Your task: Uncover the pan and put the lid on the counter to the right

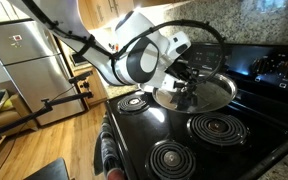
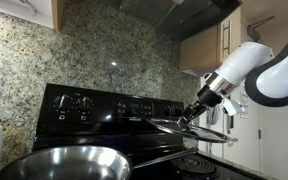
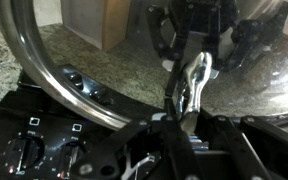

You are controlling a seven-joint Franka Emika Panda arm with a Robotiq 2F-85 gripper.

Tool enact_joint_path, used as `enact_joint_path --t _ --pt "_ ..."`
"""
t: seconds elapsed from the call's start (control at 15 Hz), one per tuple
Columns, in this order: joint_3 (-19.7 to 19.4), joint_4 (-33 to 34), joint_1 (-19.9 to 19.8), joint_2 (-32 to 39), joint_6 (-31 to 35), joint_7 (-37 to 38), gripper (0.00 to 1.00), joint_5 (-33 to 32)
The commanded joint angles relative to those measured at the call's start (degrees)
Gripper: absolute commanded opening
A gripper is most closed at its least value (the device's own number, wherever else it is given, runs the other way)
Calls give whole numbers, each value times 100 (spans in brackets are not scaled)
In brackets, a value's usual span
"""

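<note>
My gripper (image 1: pixel 187 85) is shut on the handle at the centre of the lid (image 1: pixel 199 96), a round, shiny metal lid. It holds the lid in the air, roughly level, above the black stovetop (image 1: pixel 249 140). In an exterior view the gripper (image 2: pixel 191 115) grips the lid (image 2: pixel 184 126) from above. In the wrist view the jaws (image 3: pixel 184 100) pinch the shiny handle, and the lid's rim (image 3: pixel 44 75) curves across the frame. The silver pan (image 2: pixel 59 163) stands uncovered near the camera. The speckled granite backsplash is reflected in the lid.
Black coil burners (image 1: pixel 216 127) (image 1: pixel 174 157) lie under and beside the lid. The stove's back panel with knobs (image 2: pixel 84 103) stands against a granite backsplash (image 2: pixel 94 50). A steel fridge (image 1: pixel 24 55) and a wood floor (image 1: pixel 44 135) lie beyond the stove.
</note>
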Motion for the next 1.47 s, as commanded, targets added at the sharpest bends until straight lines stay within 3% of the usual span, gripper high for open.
enact_joint_path --t 0.0,0.47,0.53,0.8,1.4 --pt "-7 -57 -27 -10 30 37 17 3" --pt "7 -160 -75 -44 88 62 17 4" --pt "8 -160 -75 -46 88 62 4 4" --pt "-225 -41 54 185 31 104 4 60" --pt "-592 45 -62 357 25 235 4 370"
